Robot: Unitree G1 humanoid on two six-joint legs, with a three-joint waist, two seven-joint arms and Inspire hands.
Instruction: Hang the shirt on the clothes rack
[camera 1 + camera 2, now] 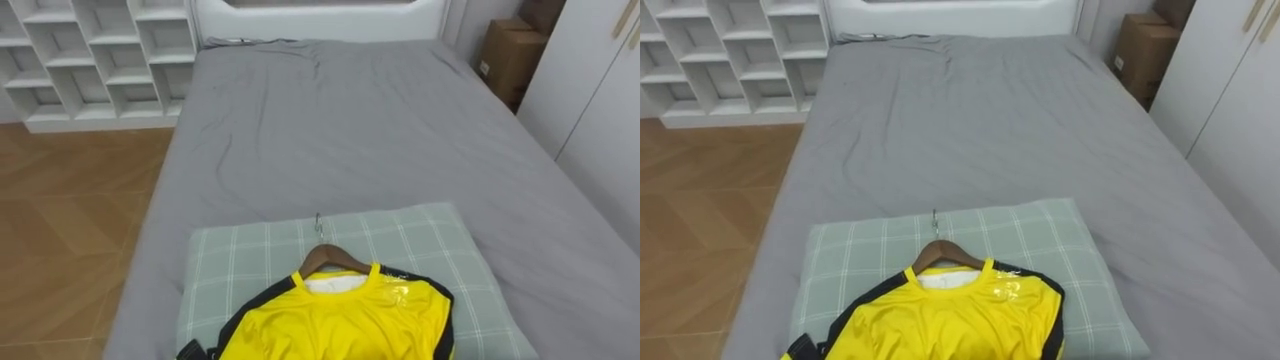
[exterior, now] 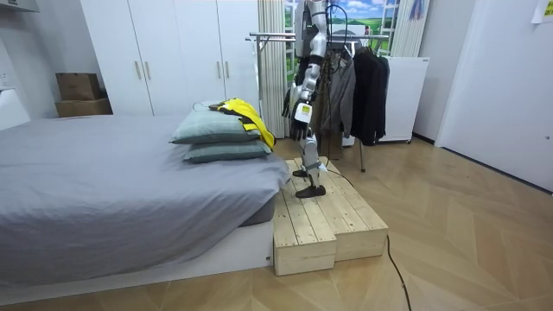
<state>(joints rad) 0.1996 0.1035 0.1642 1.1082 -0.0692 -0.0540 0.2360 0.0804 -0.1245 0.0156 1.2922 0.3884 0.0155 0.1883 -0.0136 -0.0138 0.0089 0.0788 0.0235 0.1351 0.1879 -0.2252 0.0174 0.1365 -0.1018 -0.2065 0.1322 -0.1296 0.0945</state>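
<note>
Room view: yellow shirt point(image 2: 244, 112) on pillows point(image 2: 212, 131); left hand point(image 2: 301, 121) near

We see bright, even light over bed point(image 1: 350, 130). Grey sheet shows only soft crease shadows. Yellow shirt point(image 1: 340, 320) reads vivid against checked pillow point(image 1: 440, 250), and pillow casts faint shadow on sheet. In room view we note what looks like window point(image 2: 367, 17) behind clothes rack point(image 2: 268, 37), a bright patch. Wooden floor point(image 2: 467, 225) carries pale reflections. Dark shadow sits under mattress edge beside wooden platform point(image 2: 328, 225). White wardrobe point(image 2: 173, 52) is evenly lit.
</note>
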